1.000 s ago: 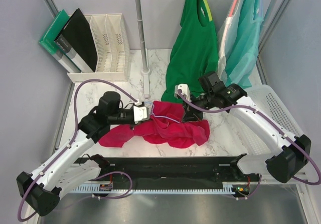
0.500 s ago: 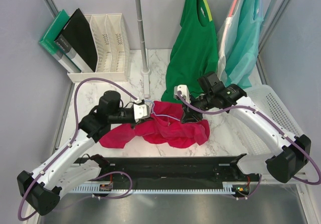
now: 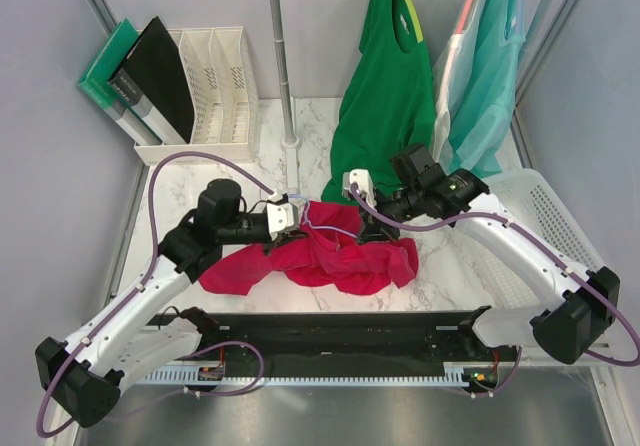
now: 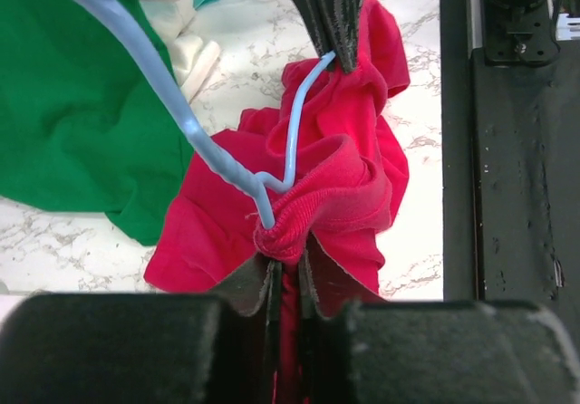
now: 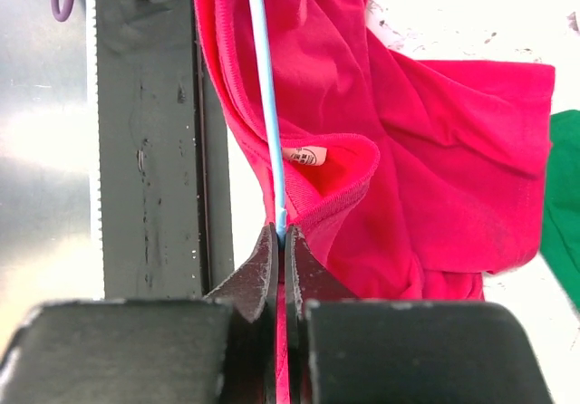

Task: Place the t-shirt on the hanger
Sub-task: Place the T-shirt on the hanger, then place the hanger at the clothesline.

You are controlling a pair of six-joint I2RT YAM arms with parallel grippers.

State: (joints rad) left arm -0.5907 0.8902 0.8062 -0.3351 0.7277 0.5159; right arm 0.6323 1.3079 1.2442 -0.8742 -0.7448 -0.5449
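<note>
The left gripper (image 4: pixel 288 257) is pinched tight on the ribbed collar of the t-shirt (image 4: pixel 362 187), which is bunched above the table (image 4: pixel 421 123) at its tips. The hanger (image 4: pixel 288 141) enters that collar, and most of its wire is in plain view. Opposite, the right gripper (image 5: pixel 279 235) is clamped on the wire. Whether it also catches fabric is unclear.

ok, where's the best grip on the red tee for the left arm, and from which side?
Probably the ribbed collar of the t-shirt, where the left gripper is shut now: a thick rolled band bunched round the hanger wire, firmer than the loose body cloth. Come low from the left, along the wire; the right gripper pinches wire and collar opposite.
</note>
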